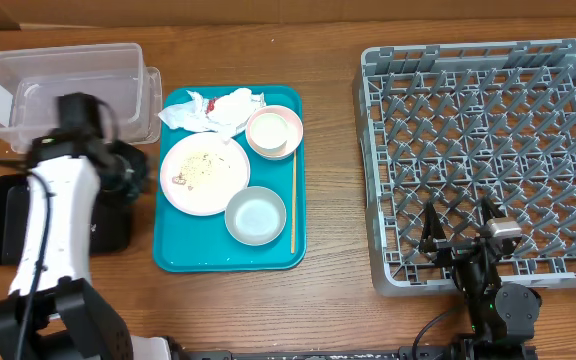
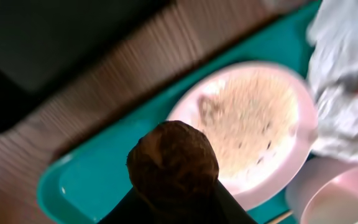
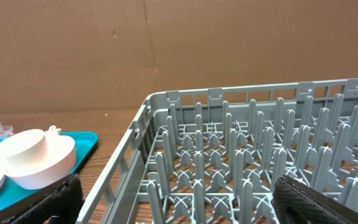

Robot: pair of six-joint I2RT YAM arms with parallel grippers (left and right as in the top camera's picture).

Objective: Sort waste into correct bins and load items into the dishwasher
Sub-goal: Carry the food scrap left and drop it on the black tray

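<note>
The pale pink plate (image 1: 204, 173) with rice grains and brown bits lies on the teal tray (image 1: 183, 250). Crumpled white napkins (image 1: 216, 110) and a small red wrapper (image 1: 209, 104) lie at the tray's far end. One whitish bowl (image 1: 274, 131) holds the small white cup; the other bowl (image 1: 256, 215) is empty. The clear tub (image 1: 63, 85) and black tray (image 1: 3, 215) are at the left. My left gripper (image 1: 133, 165) hovers by the tray's left edge; in the blurred left wrist view its fingers (image 2: 174, 165) hold a dark brown lump. My right gripper (image 3: 179, 199) is open and empty above the grey dish rack (image 3: 241, 155) at its near edge.
A wooden chopstick (image 1: 292, 200) lies along the teal tray's right side. My left arm covers part of the black tray. The dish rack (image 1: 488, 150) fills the right half of the table and holds nothing.
</note>
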